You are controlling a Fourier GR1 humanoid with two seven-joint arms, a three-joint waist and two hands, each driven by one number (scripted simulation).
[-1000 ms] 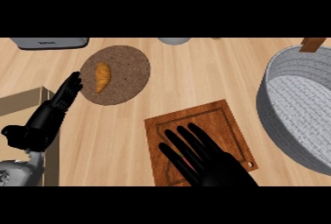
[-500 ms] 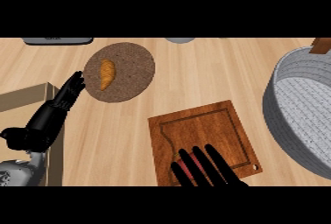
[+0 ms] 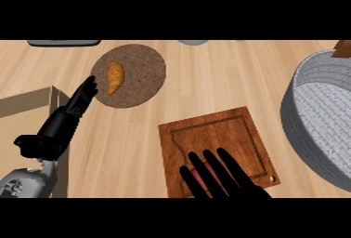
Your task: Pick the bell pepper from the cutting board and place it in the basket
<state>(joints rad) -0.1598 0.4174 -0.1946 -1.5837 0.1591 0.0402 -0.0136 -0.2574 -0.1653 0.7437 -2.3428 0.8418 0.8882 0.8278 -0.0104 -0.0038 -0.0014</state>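
Note:
A wooden cutting board [image 3: 216,135] lies at the lower middle of the counter. Only a sliver of the red bell pepper [image 3: 204,175] shows on the board's near part, between the fingers of my right hand [image 3: 231,180]. That hand lies over the pepper with its fingers straight and spread, open. The grey woven basket [image 3: 322,116] stands at the right edge, beside the board. My left hand [image 3: 61,125] rests open at the left, fingers pointing up, away from the board.
A round brown plate [image 3: 140,69] with an orange piece of food [image 3: 115,76] sits at the upper left. A tan box edge [image 3: 27,100] runs along the far left. Grey objects [image 3: 65,42] touch the top edge.
My right hand has drawn back toward the lower edge over the board, and red of the pepper now shows between its fingers. The left hand has moved a little to the right.

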